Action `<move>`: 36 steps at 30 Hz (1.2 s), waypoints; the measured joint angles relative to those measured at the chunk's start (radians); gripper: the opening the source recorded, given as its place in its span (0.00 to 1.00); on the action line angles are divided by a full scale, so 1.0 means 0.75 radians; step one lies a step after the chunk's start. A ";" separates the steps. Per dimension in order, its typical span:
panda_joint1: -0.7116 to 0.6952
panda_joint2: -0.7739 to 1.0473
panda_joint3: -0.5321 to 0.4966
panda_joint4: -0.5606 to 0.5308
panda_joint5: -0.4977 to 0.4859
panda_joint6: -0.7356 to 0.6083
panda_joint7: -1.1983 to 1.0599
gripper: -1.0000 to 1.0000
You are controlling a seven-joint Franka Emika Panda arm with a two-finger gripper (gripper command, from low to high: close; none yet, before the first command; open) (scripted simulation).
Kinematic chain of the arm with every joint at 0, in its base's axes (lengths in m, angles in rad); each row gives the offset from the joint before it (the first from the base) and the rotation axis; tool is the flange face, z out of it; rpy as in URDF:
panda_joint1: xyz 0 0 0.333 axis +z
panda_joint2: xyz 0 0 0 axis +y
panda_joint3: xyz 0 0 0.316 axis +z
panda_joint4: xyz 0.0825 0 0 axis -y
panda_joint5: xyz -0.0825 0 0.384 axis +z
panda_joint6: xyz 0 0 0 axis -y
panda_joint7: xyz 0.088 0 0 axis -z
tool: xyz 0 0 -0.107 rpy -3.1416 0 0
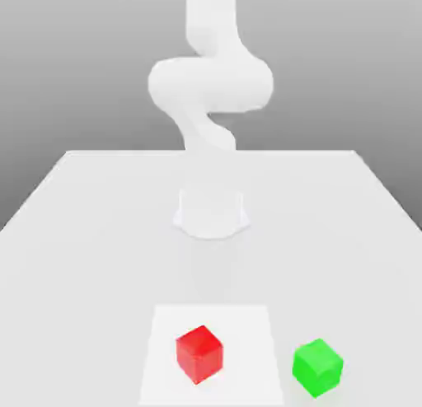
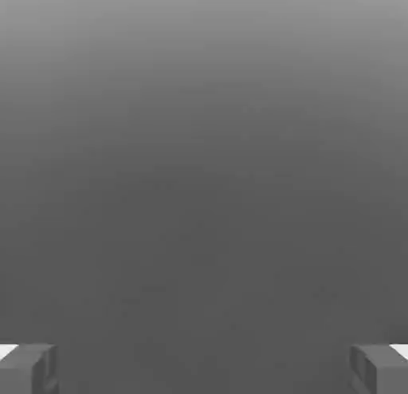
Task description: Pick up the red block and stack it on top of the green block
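Red block (image 1: pixel 199 353) sits on the table (image 1: pixel 82 232), on a paler square patch (image 1: pixel 165 323), at roughly 6 o'clock from the arm base (image 1: pixel 211 213) in the exterior view. Green block (image 1: pixel 317 367) is at about 3 o'clock of the red one, near but clearly apart, off the patch. Nothing stacked yet.

Gripper (image 2: pixel 204 368): spread wide, holding nothing; hand view shows both fingertips (image 2: pixel 28 368) at opposite edges with only grey background between. Neither block is in that view, so the hand likely isn't over them yet. Arm (image 1: pixel 210 84) is folded up above the base.

Handling, my guess: small rigid cube, light, flat faces, not fragile. Both blocks sit rotated, corner toward the camera, so yaw the wrist to match. Pinch two opposite side faces, mid-height, centred, to keep it from twisting out.
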 joint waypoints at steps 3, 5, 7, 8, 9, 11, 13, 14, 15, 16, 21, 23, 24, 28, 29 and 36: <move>0.046 0.152 -0.050 -0.053 0.012 0.072 -0.123 0.50; 0.073 0.249 -0.081 -0.086 0.022 0.118 -0.203 0.50; 0.093 0.347 -0.104 -0.120 0.036 0.163 -0.286 0.50; 0.105 0.395 -0.118 -0.136 0.042 0.186 -0.327 0.50; 0.116 0.443 -0.130 -0.153 0.049 0.209 -0.368 0.50; 0.134 0.540 -0.152 -0.186 0.062 0.254 -0.450 0.50; 0.150 0.638 -0.170 -0.220 0.075 0.300 -0.532 0.50; 0.156 0.686 -0.176 -0.236 0.082 0.323 -0.573 0.50; 0.161 0.734 -0.182 -0.253 0.087 0.345 -0.613 0.50; 0.163 0.783 -0.186 -0.270 0.092 0.368 -0.653 0.50; 0.157 1.022 -0.190 -0.354 0.087 0.483 -0.831 0.50; 0.148 1.117 -0.182 -0.370 0.089 0.541 -0.880 0.50; 0.139 1.164 -0.171 -0.368 0.104 0.578 -0.899 0.50; 0.088 1.353 -0.103 -0.343 0.181 0.732 -0.963 0.00; 0.088 1.353 -0.103 -0.343 0.181 0.732 -0.963 0.00; 0.091 1.332 -0.109 -0.347 0.167 0.712 -0.954 0.00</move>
